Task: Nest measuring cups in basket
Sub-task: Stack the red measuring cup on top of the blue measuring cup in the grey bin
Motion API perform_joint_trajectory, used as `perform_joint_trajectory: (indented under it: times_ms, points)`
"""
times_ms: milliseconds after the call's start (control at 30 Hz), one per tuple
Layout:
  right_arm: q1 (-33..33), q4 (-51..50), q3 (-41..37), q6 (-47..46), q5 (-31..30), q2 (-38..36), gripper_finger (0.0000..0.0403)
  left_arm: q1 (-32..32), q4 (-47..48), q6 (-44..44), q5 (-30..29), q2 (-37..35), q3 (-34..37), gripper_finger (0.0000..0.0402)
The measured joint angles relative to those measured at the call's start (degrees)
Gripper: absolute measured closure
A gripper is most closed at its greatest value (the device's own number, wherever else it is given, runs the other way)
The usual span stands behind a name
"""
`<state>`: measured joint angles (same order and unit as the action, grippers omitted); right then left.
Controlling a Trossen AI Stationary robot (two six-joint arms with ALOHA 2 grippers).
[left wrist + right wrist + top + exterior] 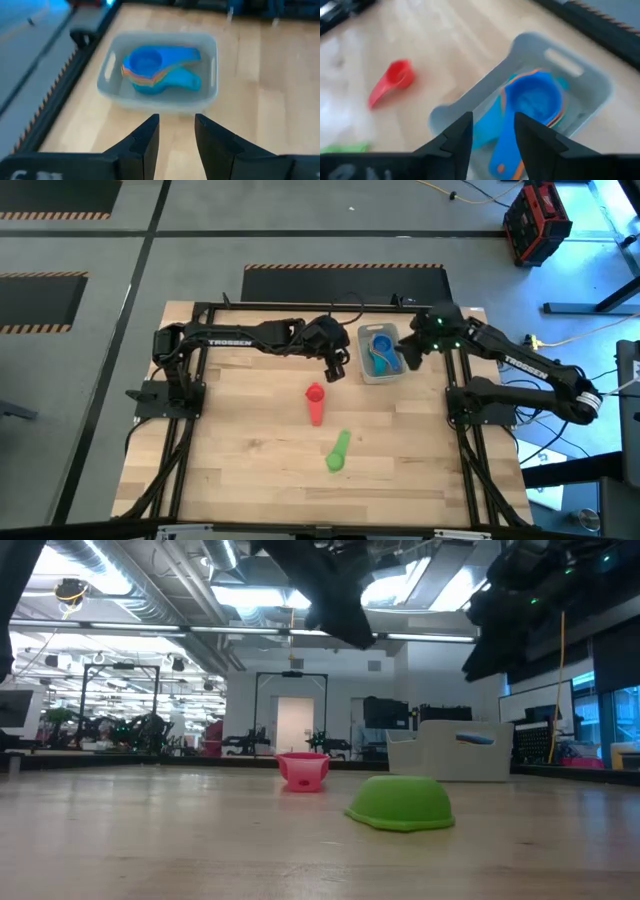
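Several nested cups (150,67), blue topmost, grey basket (205,102)

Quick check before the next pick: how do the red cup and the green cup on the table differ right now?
The red cup stands bowl-up, its mouth open to the ceiling; the green cup lies bowl-down, a dome in the low view. The red cup is nearer the basket; the green cup sits farther toward the table's front edge. The red cup's handle points toward the front edge; the green cup's points back, tilted right. Both lie loose on the wood, outside the basket, ungripped.

left pincer (337,370): slightly parted, empty, raised | right pincer (411,356): slightly parted, empty, raised
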<state>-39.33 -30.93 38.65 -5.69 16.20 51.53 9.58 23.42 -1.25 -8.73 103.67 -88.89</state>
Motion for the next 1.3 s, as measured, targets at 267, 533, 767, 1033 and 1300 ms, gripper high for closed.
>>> perform_joint_trajectory:
  times_ms: [267, 533, 767, 1033, 1300]
  points:
    - [8.6, -3.5, -2.8, -1.9, 0.5, -4.7, 0.0254, 2.5, 14.2, -4.3, 2.7, -3.7, -0.1, 0.0284]
    - [17.5, 1.2, -6.7, -8.8, 0.0, -5.2, 0.0254, 5.8, 28.7, -4.8, 9.9, -3.3, 0.0, 0.0285]
    - [23.8, 5.1, -8.1, -10.8, 0.0, -5.1, 0.0254, 4.5, 31.4, -7.4, 10.9, 1.0, 0.0, 0.0283]
    - [28.0, 7.5, -8.1, -10.8, -0.1, -5.1, 0.0254, 2.0, 30.6, -7.3, 11.4, 7.2, 0.0, 0.0283]
    - [29.9, 7.6, -8.1, -10.8, -0.2, -5.1, 0.0254, -0.1, 30.2, -7.4, 11.4, 12.9, 0.0, 0.0282]
